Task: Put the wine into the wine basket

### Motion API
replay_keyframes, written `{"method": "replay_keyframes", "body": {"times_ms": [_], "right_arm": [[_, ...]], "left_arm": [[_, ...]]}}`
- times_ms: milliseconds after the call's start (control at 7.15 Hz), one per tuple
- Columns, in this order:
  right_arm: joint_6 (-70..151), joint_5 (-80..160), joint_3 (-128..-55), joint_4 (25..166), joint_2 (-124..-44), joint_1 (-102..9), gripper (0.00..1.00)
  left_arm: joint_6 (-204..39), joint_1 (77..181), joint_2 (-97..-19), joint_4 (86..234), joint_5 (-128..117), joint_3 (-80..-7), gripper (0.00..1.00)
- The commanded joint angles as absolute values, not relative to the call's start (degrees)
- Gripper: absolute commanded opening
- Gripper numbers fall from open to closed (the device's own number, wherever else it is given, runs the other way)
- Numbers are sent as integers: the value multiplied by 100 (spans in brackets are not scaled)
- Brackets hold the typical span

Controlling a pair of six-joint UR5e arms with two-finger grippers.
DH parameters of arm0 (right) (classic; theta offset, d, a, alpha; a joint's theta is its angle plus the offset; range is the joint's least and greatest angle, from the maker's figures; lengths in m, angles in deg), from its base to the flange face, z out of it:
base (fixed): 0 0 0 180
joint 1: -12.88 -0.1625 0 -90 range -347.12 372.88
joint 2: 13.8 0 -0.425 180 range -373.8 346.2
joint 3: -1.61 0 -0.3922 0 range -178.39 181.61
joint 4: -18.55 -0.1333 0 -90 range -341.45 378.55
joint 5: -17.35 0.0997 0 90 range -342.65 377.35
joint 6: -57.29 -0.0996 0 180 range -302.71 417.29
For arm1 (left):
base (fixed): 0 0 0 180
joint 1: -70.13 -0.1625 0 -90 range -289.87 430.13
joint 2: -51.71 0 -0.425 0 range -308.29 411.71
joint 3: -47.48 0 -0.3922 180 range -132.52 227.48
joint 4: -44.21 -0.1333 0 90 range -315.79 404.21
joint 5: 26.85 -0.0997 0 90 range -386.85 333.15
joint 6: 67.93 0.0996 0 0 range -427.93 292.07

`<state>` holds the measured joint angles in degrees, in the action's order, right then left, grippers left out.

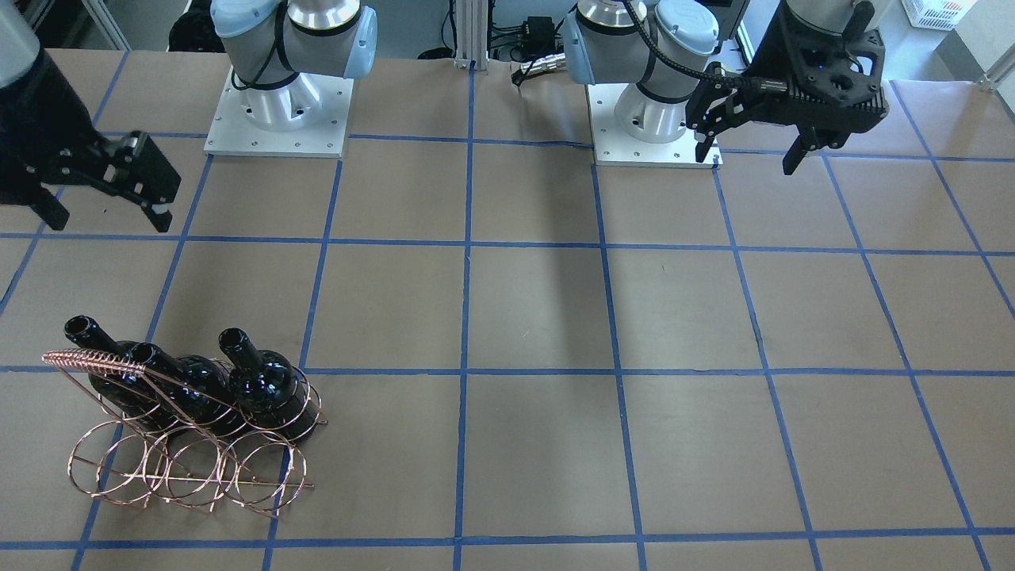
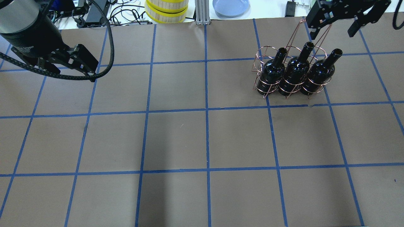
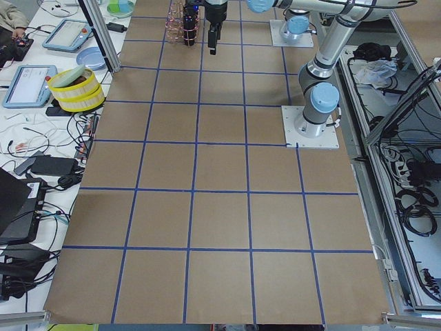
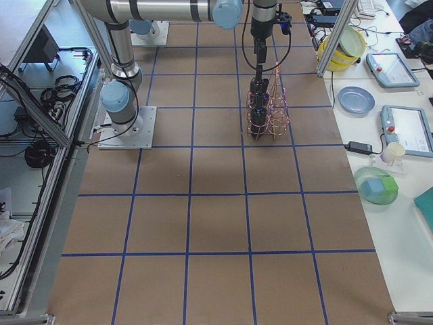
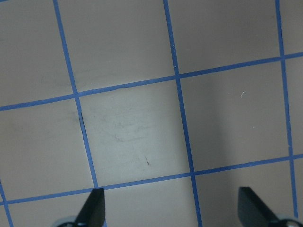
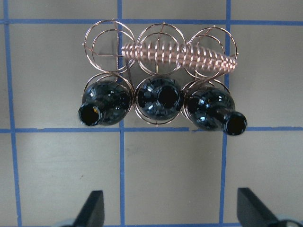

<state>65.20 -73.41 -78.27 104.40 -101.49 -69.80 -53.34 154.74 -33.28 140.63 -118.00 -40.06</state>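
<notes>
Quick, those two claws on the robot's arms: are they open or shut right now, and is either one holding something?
Left gripper: open, holding nothing.
Right gripper: open, holding nothing.

Handle (image 6: 180,54) overhangs the 3 open rings (image 6: 109,43); 3 bottles (image 6: 158,99) fill the others.

Left gripper (image 1: 747,157) aloft, jaws wide apart; right gripper (image 1: 107,220) same, empty.
</notes>
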Motion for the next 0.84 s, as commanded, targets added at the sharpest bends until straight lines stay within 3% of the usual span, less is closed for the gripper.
{"method": "replay_keyframes", "body": {"times_ms": [0, 699], "right_arm": [[6224, -7326, -8894, 10720, -11096, -7175, 100], [5756, -7440, -8769, 11154, -10767, -7868, 100]], "left_arm": [[-5334, 15469, -3328, 14063, -11800, -4006, 100], [-5334, 15469, -3328, 14063, -11800, -4006, 100]]}}
